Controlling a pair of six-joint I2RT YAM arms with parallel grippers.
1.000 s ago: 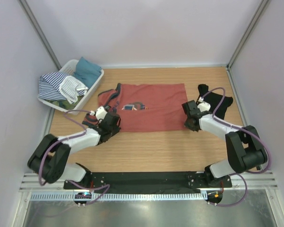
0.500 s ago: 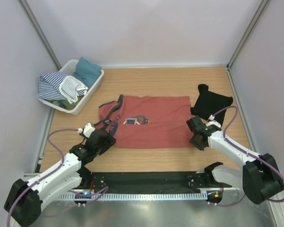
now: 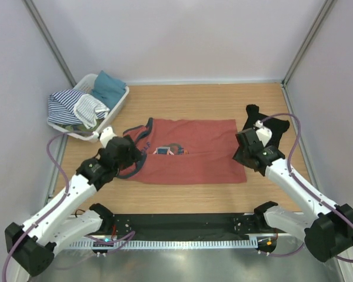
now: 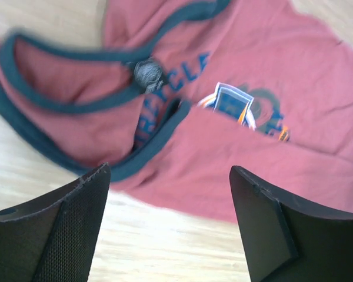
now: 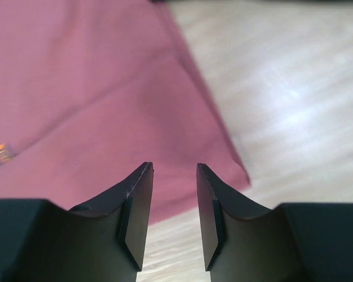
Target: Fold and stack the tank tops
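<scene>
Tops: the rust-red tank top point(image 3: 191, 154) lies flat at the middle of the table point(image 3: 194, 197), a fold edge crossing its small print and its navy-edged straps at the left end. The black tank top point(image 3: 273, 125) lies bunched just beside its far-right corner.
Left gripper point(image 4: 170, 229): hangs over the strap end of the rust-red tank top, fingers spread wide with nothing between them.
Left arm: stretched from the near-left base, with the forearm slanting up toward the straps.
Right gripper point(image 5: 175, 217): above the near-right corner of the rust-red tank top, fingers a narrow gap apart, empty.
Right arm: reaches in from the near-right base, and its wrist partly covers the black tank top.
Basket point(image 3: 116, 106): white, at the far left, holding striped and teal cloth.
</scene>
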